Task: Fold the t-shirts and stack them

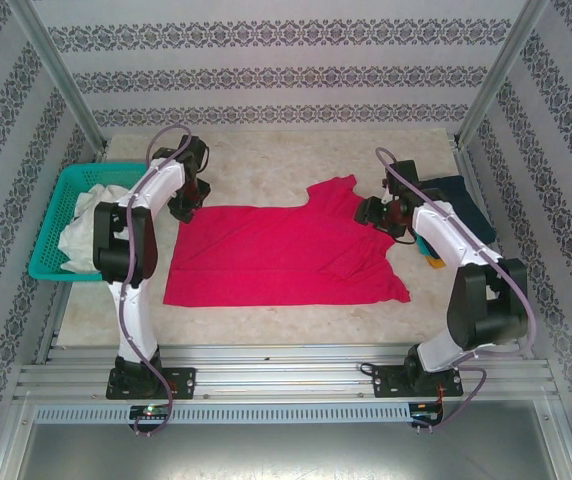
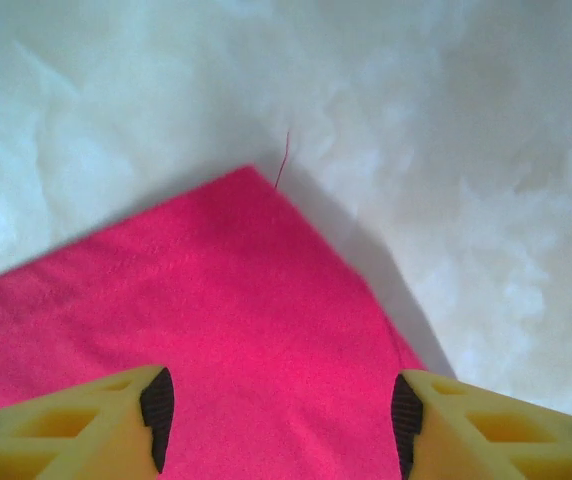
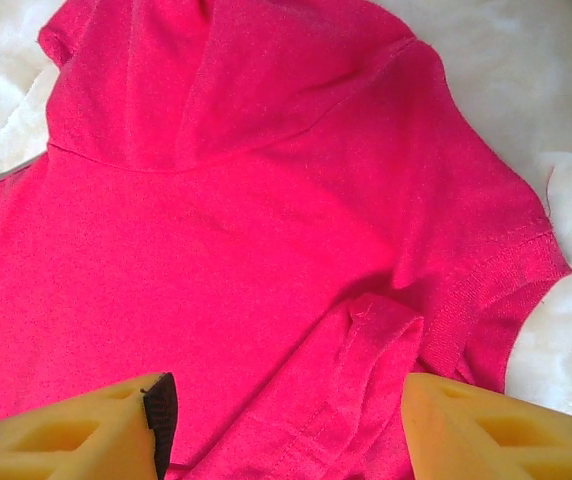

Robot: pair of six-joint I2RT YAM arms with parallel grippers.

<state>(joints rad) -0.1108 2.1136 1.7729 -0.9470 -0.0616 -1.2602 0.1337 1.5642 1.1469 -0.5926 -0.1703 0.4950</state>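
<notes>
The crimson-pink t-shirt [image 1: 276, 255] lies spread flat across the middle of the table, hem to the left and collar to the right. My left gripper [image 1: 186, 205] hangs open over its far-left corner [image 2: 254, 172], with flat cloth [image 2: 216, 300] between the yellow fingers [image 2: 86, 430]. My right gripper [image 1: 371, 212] is open over the collar end, straddling a raised fold of sleeve cloth [image 3: 366, 370] on the shirt [image 3: 246, 200]. A navy blue t-shirt [image 1: 463, 195] lies folded at the far right behind the right arm. A bit of yellow-orange cloth [image 1: 436, 263] peeks out beside that arm.
A teal mesh basket [image 1: 51, 215] holding pale cloth stands at the left edge, close to the left arm. Metal frame posts rise at the back corners. Bare marbled tabletop [image 1: 266, 165] lies beyond the pink shirt and along the front edge [image 1: 286, 320].
</notes>
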